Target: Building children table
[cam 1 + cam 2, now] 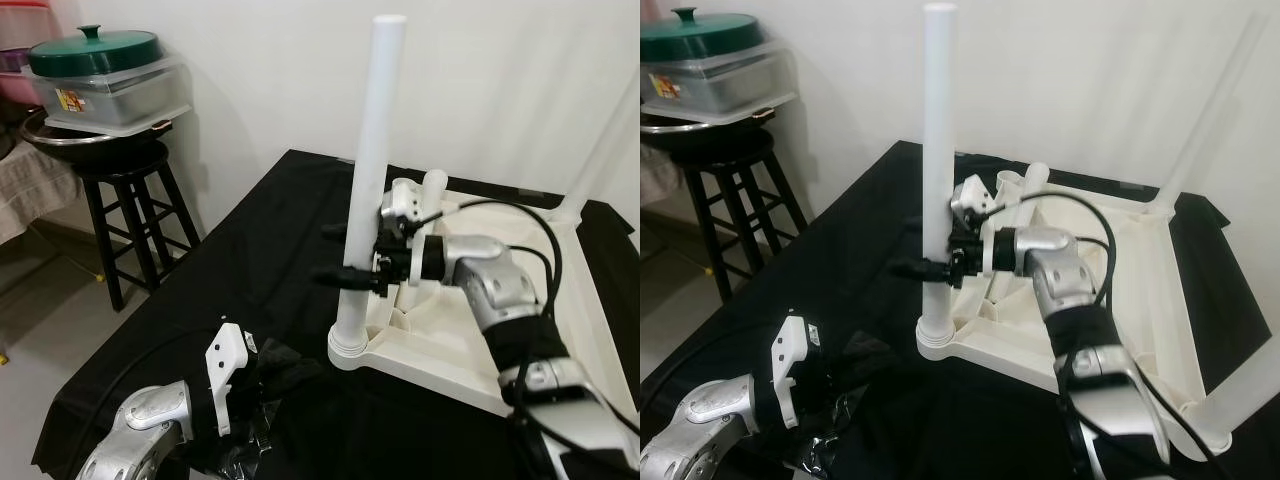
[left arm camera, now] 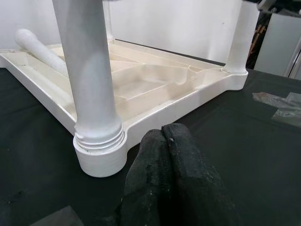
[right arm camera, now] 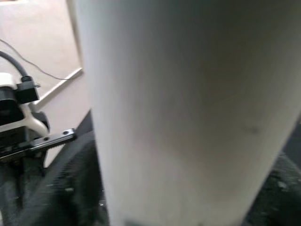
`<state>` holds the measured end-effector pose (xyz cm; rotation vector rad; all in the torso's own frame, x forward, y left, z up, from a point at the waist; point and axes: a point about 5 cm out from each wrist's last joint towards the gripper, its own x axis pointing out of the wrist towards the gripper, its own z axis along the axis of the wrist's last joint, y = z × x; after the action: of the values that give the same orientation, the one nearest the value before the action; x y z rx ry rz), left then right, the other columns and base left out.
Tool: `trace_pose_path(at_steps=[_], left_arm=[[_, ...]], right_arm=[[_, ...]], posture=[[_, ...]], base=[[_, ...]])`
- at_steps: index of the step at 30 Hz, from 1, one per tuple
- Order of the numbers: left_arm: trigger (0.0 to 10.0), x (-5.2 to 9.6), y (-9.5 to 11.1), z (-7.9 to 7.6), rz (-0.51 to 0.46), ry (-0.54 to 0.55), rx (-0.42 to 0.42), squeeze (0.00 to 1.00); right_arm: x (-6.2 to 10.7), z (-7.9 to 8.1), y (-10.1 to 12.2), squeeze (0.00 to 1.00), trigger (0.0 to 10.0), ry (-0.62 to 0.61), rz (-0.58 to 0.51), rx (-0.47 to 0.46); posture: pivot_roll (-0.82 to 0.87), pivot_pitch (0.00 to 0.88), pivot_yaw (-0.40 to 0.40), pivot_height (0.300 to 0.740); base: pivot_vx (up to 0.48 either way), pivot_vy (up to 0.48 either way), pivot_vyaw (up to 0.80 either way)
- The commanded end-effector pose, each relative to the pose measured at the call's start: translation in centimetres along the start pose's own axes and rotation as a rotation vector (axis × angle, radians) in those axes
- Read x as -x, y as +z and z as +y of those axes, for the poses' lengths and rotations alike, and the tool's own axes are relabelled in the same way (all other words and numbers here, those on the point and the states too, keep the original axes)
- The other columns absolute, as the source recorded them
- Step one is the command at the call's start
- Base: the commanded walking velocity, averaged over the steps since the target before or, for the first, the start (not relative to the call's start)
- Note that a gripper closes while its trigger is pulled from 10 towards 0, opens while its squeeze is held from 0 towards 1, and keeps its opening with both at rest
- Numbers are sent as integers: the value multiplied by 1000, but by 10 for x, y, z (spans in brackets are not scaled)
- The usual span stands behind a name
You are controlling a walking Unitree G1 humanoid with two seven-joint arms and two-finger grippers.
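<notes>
A white plastic children's table (image 1: 430, 365) lies upside down on a black cloth. One white leg (image 1: 375, 130) stands upright in the near left corner socket (image 2: 99, 155). My right gripper (image 1: 338, 250) is shut on this leg at mid height, one finger on each side. My left gripper (image 2: 164, 136) is held above the cloth just in front of that socket, fingers shut and holding nothing. A loose leg (image 1: 432, 190) lies inside the tabletop. Another leg (image 1: 1210, 110) stands at the far right corner, and one more (image 1: 1240, 395) slants up at the near right.
A black stool (image 1: 130, 210) at the left carries a pan and a clear tub with a green lid (image 1: 100, 60). Crumpled clear wrap (image 2: 282, 106) lies on the cloth. A white wall is close behind the table. The cloth's left edge drops to bare floor.
</notes>
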<state>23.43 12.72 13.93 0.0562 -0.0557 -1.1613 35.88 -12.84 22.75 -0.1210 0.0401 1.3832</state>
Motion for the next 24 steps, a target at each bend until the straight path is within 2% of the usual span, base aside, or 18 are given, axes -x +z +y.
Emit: trace_pose_path(at_steps=[1,6,10,13,14,15,16,17,18,19,20,22,23,24], left_arm=[[10000,1,3,1,3,-8,-5,0],[10000,2,5,3,0,-3,0,0],[10000,6,2,12,15,8,8,0],[10000,-1,-2,9,41,-17,-23,0],[10000,-1,-2,9,41,-17,-23,0],[10000,-2,-3,6,34,-17,-23,0],[10000,-2,-3,5,19,3,-17,0],[10000,-2,-3,5,19,3,-17,0],[10000,-1,-3,4,18,20,-21,0],[10000,0,-3,3,18,32,-25,0],[10000,-1,-3,3,22,32,-28,0],[10000,-1,-3,3,22,32,-28,0],[10000,-3,-4,3,30,22,-29,0],[10000,-3,-4,3,30,22,-29,0]], right_arm=[[-2,0,-3,0,0,35,6,-12],[0,-1,-6,0,0,58,38,-19],[2,-3,-15,0,0,30,59,-24],[-8,3,-37,0,0,-210,127,-6],[-8,3,-37,0,0,-210,127,-6],[-14,8,-50,0,0,-371,147,-11],[-20,12,-63,0,0,-658,141,-69],[-20,12,-63,0,0,-658,141,-69],[-25,39,-87,0,0,-851,174,-176],[-23,60,-101,0,0,-988,205,-259],[-21,68,-94,0,0,-1042,219,-186],[-21,68,-94,0,0,-1042,219,-186],[-19,65,-85,0,0,-1043,186,-163],[-19,65,-85,0,0,-1043,186,-163]], posture=[[30,22,-78,740],[24,37,-68,740],[0,4,-63,740],[-19,0,-111,740],[-19,0,-111,740],[-13,0,-126,740],[-9,0,-124,740],[-9,0,-124,740],[-14,0,-97,740],[-14,0,-97,740],[-30,0,-62,740],[-30,0,-62,740],[-80,0,-37,740],[-80,0,-37,740]], base=[[0,0,0],[0,0,0],[0,0,0],[0,0,0],[0,0,0],[0,0,0],[0,0,0],[0,0,0],[0,0,0],[0,0,0],[0,0,0],[0,0,0],[0,0,0],[0,0,0]])
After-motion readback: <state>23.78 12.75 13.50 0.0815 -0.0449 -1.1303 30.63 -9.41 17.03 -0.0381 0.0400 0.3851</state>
